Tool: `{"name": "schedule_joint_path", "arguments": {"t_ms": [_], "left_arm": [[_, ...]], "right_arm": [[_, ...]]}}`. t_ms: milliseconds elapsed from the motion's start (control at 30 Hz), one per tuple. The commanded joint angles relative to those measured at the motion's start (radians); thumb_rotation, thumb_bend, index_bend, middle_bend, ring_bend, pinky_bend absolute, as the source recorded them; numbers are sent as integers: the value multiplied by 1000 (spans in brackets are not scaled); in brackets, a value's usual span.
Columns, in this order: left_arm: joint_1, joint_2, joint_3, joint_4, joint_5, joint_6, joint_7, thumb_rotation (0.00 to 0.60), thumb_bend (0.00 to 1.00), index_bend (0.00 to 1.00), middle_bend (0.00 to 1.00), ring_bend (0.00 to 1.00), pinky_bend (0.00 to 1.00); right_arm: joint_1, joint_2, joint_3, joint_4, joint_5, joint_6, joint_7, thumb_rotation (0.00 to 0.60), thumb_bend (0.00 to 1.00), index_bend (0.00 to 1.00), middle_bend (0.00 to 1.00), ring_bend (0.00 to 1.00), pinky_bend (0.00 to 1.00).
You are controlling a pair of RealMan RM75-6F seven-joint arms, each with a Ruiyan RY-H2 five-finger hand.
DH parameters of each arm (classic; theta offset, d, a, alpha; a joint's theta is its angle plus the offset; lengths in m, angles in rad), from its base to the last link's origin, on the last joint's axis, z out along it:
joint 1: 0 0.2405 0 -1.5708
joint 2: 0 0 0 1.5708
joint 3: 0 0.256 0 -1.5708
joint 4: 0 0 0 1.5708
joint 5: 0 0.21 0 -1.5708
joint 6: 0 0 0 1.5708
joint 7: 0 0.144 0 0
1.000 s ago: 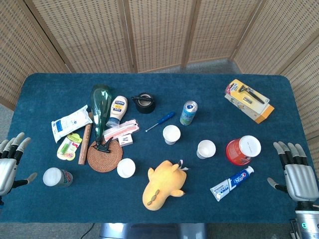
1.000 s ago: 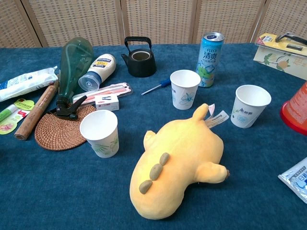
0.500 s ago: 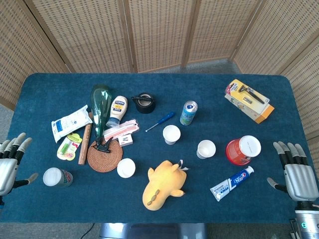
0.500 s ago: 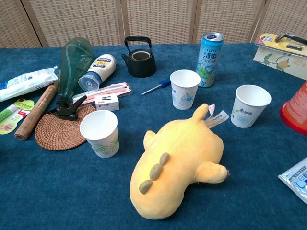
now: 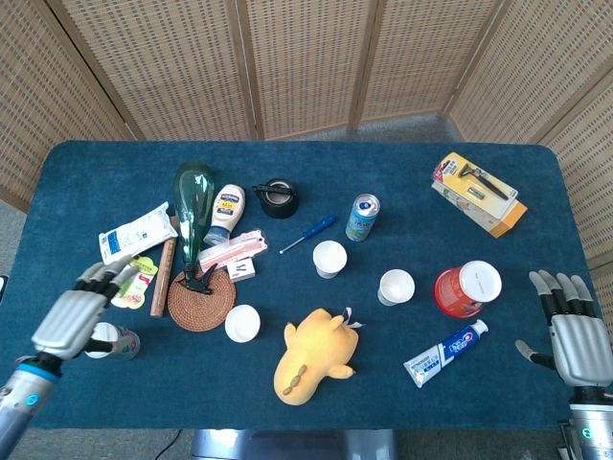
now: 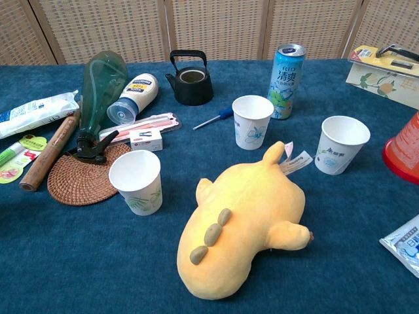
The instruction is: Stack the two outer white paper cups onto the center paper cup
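Note:
Three white paper cups stand upright on the blue table. The left cup (image 5: 242, 323) (image 6: 136, 181) sits beside a woven coaster. The center cup (image 5: 329, 259) (image 6: 252, 122) is near a blue can, and the right cup (image 5: 396, 287) (image 6: 342, 144) stands next to a red tub. My left hand (image 5: 75, 316) hovers open at the front left, fingers spread, well left of the left cup. At the table's right edge my right hand (image 5: 576, 335) is open and holds nothing. The chest view shows neither hand.
A yellow plush toy (image 5: 314, 356) lies in front between the cups. A green spray bottle (image 5: 194, 211), woven coaster (image 5: 201, 300), mayonnaise bottle (image 5: 227, 209), black teapot (image 5: 278, 198), screwdriver (image 5: 308, 234), blue can (image 5: 362, 217), red tub (image 5: 466, 288) and toothpaste (image 5: 446, 353) crowd the table.
My left hand has moved right and inward from the table's left edge, now over a small jar at the front left. The right hand and all cups have stayed put.

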Motion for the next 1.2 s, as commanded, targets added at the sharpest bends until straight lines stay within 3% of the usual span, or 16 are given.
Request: {"name": "schedule_joint_path", "arguments": {"t_ms": [33, 333, 567, 867, 1200], "left_arm": [[-94, 40, -32, -93, -61, -108, 89, 600, 220, 0, 0, 0, 0], [-239, -34, -44, -156, -233, -197, 422, 600, 219, 0, 0, 0, 0], [-349, -172, -21, -133, -381, -204, 642, 600, 220, 0, 0, 0, 0], [-459, -405, 2, -32, -589, -140, 784, 600, 220, 0, 0, 0, 0], [-524, -476, 12, 12, -719, -100, 794, 600, 220, 0, 0, 0, 6]], "right_arm": [[0, 1, 1, -2, -2, 2, 3, 600, 0, 0, 0, 0, 0], [-2, 10, 2, -12, -11, 11, 21, 600, 0, 0, 0, 0, 0], [-3, 16, 3, -17, -12, 12, 32, 600, 0, 0, 0, 0, 0], [-4, 20, 6, -17, -9, 14, 45, 600, 0, 0, 0, 0, 0], [-4, 24, 11, -11, 2, 11, 62, 600, 0, 0, 0, 0, 0]]}}
